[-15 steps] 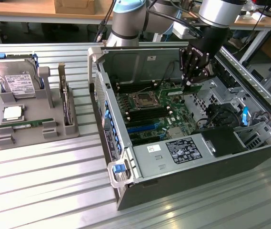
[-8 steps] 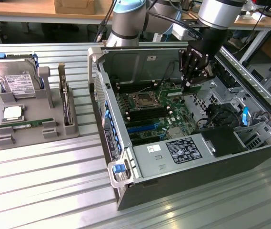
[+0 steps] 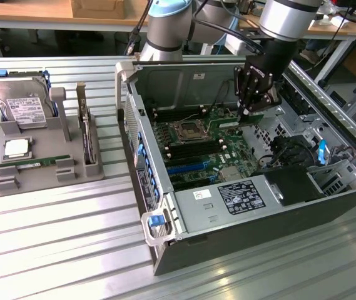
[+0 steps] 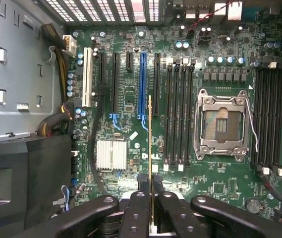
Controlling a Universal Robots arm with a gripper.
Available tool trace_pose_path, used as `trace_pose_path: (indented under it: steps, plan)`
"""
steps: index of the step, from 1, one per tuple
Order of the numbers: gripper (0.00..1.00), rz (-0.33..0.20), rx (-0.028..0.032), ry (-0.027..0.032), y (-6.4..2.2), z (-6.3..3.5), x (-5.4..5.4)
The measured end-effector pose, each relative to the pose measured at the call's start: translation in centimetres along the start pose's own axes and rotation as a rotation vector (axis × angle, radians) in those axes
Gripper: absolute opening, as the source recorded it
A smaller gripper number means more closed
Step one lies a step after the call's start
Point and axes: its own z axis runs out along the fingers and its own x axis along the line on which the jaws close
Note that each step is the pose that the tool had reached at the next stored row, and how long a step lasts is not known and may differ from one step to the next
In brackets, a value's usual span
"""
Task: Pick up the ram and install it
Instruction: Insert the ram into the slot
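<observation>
My gripper (image 3: 249, 111) hangs inside the open computer case (image 3: 165, 206), over the motherboard (image 3: 196, 147). It is shut on the ram (image 3: 243, 120), a thin green stick. In the wrist view the ram (image 4: 150, 144) shows edge-on, running out from between the black fingers (image 4: 141, 184) of the gripper (image 4: 150, 182). It hovers above the board between the blue slot (image 4: 142, 84) and a bank of black memory slots (image 4: 179, 114). The empty processor socket (image 4: 222, 121) lies beyond those slots. A second, similar green stick (image 3: 37, 161) lies flat in the grey holder (image 3: 5, 181) outside the case.
The grey holder at the exterior view's left also carries a hard drive (image 3: 21, 103), a square silver chip (image 3: 16, 148) and an upright card (image 3: 87, 134). Case walls, a labelled power supply (image 3: 240, 199), cables (image 4: 56, 121) and a silver heatsink (image 4: 112, 154) surround the board.
</observation>
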Motion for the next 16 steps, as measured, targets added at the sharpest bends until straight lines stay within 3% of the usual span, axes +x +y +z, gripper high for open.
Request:
trace_pose_path:
  steps: [16]
  plan:
    - [0.13, 0.0, 0.0, 0.0, -0.04, 0.75, -0.07]
